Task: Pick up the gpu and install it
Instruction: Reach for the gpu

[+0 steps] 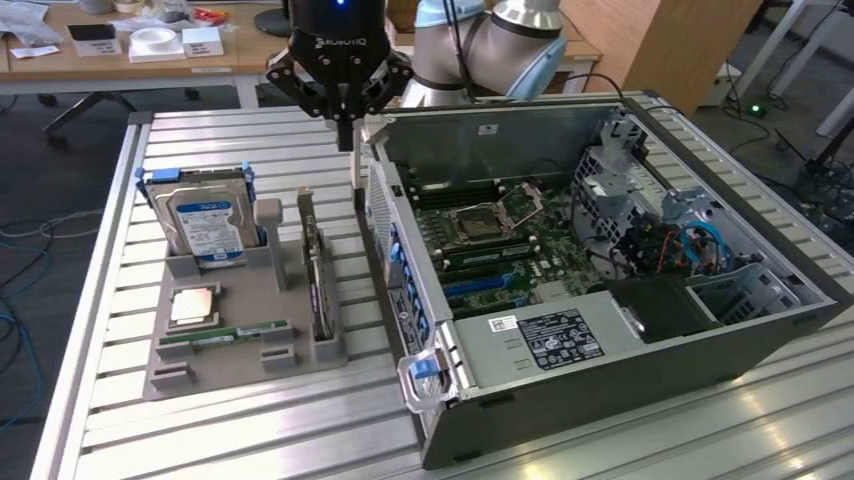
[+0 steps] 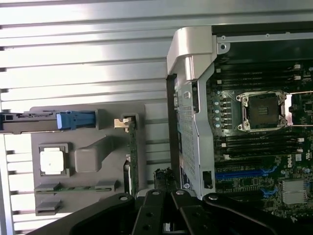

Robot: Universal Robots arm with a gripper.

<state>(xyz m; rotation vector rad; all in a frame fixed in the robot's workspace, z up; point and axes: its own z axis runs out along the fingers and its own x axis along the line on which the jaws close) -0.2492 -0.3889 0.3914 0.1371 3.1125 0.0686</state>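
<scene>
We see the gripper (image 1: 344, 138) in the upper middle of the exterior view. It hangs in the air and points down. Its two fingers are squeezed tight together, and we see nothing between them. It is over the thin gap between the gray holder (image 1: 200, 372) and the open computer case (image 1: 601, 345), near the far corner of the case.

The gpu (image 1: 316, 275) is in the gray holder, left of the middle of the exterior view. It is a thin dark card and it stands up on its long edge in a slot. It is on the side of the holder that is next to the case. The gripper is above its far end and does not touch it. In the wrist view we look down on the gpu's thin edge (image 2: 131, 152), along the holder's right side.

More things sit in the holder. The silver hard drive (image 1: 200, 215) with the blue and white label stands at the far end. A square chip (image 1: 194, 305) lies flat in the middle. A narrow green memory stick (image 1: 224, 335) lies near the front.

The case lies on its side on the metal table (image 1: 120, 430), at the exterior view's right. Inside it we see the green board (image 1: 487, 235).
</scene>
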